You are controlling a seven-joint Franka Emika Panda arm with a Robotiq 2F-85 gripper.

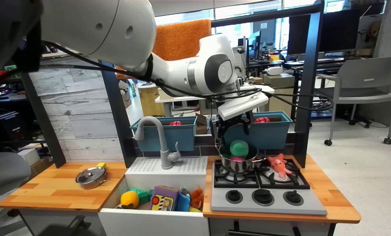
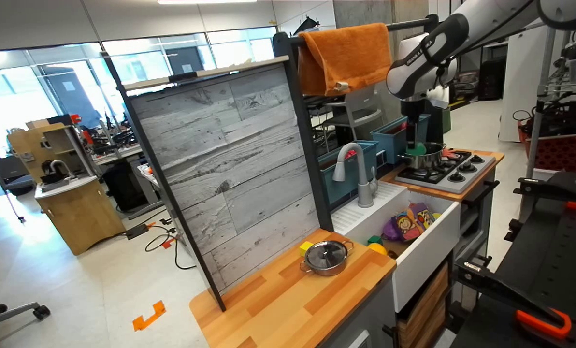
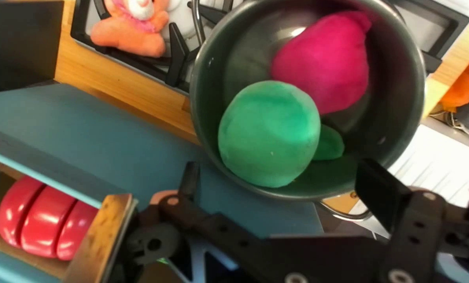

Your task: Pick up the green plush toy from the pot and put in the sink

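The gripper point(image 3: 279, 175) hangs at the edge of the pot point(image 3: 242, 67), one of two teal bins point(image 3: 112, 141) just beside; in the wrist view one finger shows outside the rim. Bare metal shows inside around one pink toy point(image 3: 325, 63) and, nearer the gripper, one green plush toy point(image 3: 268, 133). The fingers stand wide apart; whether either touches the green plush toy cannot be told.

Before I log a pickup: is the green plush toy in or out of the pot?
In: the wrist view shows the green plush toy inside the rim of the pot, along with a magenta toy.
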